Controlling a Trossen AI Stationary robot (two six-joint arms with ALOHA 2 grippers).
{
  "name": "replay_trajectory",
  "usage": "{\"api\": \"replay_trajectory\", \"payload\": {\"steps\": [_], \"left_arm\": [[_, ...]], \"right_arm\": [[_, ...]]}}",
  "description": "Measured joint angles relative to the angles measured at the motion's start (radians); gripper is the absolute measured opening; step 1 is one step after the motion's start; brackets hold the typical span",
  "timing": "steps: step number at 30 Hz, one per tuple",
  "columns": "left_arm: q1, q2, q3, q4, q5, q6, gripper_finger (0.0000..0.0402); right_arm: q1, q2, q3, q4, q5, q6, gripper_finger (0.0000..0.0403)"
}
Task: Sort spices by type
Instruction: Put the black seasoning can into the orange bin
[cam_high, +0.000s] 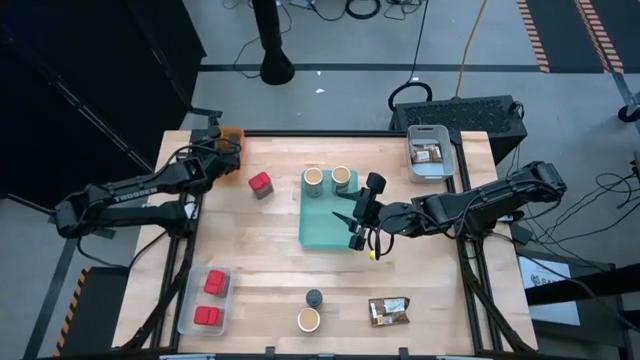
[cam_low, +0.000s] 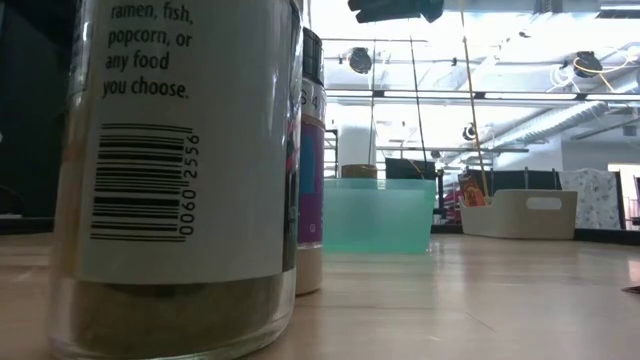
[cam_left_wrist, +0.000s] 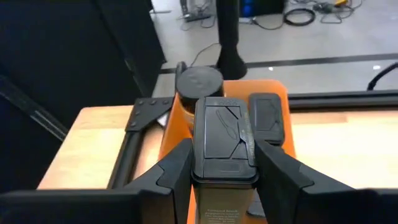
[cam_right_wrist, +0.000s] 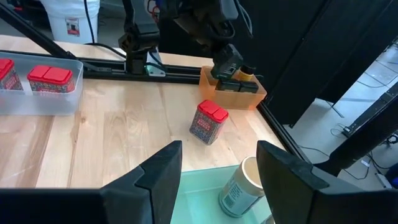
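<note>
At the upper left of the high view, the left gripper (cam_left_wrist: 221, 171) grasps a black-lidded spice jar (cam_left_wrist: 222, 146) over the orange bin (cam_high: 232, 134). At centre, the right gripper (cam_high: 356, 215) hangs released above the teal tray (cam_high: 325, 225) holding two tan jars (cam_high: 314, 180). A red box (cam_high: 261, 185) lies between the orange bin and the teal tray

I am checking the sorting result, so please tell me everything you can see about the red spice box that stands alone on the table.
The red spice box is a small square tin with a red two-flap lid and a speckled dark label with red print. It stands tilted on the bare wooden table, between the orange bin and the teal tray. Nothing touches it; neither end effector is near.
</note>
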Motion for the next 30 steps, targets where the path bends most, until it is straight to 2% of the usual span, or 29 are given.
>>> {"api": "replay_trajectory", "payload": {"steps": [8, 14, 23, 30], "left_arm": [[0.048, 0.0, -0.043, 0.01, 0.017, 0.02, 0.014], [0.05, 0.0, -0.102, 0.152, 0.037, 0.054, 0.014], [0.05, 0.0, -0.116, 0.206, 0.021, 0.129, 0.014], [0.053, 0.0, -0.181, 0.326, 0.037, 0.15, 0.014]], "right_arm": [[0.0, 0.0, 0.0, 0.0, 0.0, -0.007, 0.019], [0.0, 0.0, 0.0, 0.0, 0.0, -0.01, 0.019], [0.0, 0.0, 0.0, 0.0, 0.0, -0.008, 0.019], [0.0, 0.0, 0.0, 0.0, 0.0, -0.01, 0.019]]}}
